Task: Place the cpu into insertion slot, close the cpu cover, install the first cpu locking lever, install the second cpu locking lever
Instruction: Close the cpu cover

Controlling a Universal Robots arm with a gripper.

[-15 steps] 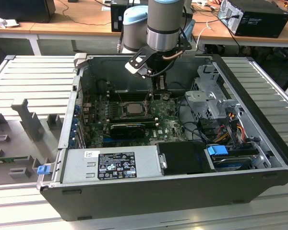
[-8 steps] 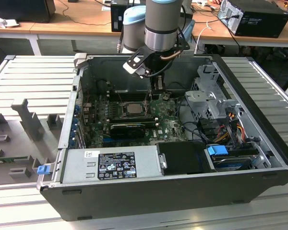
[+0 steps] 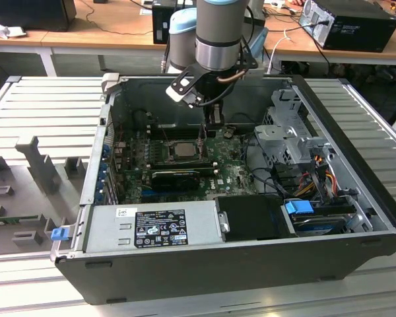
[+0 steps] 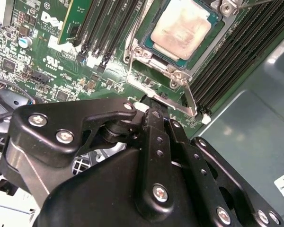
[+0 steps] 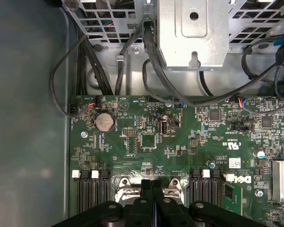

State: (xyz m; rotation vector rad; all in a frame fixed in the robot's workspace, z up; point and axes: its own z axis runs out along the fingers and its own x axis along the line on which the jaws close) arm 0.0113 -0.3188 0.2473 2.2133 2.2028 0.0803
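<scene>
in the exterior view, a grey slotted tray (image 3: 26, 178) lies at the exterior view's left of the open computer case (image 3: 251, 277). inside the case, the power supply (image 3: 155, 228) sits at the near left, with the green motherboard (image 3: 231, 175) behind it. the cpu (image 3: 183, 149) is seated in the insertion slot (image 4: 149, 57), silvery face up. the cpu cover (image 4: 136, 50) stands raised at the socket's edge as a silver frame. a long black expansion card (image 3: 175, 177) lies just in front of the socket. the gripper (image 3: 214, 124) hangs just to the exterior view's right of the cpu, low over the board. in both wrist views its fingers (image 5: 157, 189) are pressed together. in the second wrist view the fingertips meet the raised silver cpu cover (image 4: 173, 104) at the socket's edge; whether the cover is pinched between them cannot be told. memory slots (image 4: 241, 52) flank the socket. the drive cage (image 3: 287, 132) and its cabling occupy the case at the exterior view's right.
</scene>
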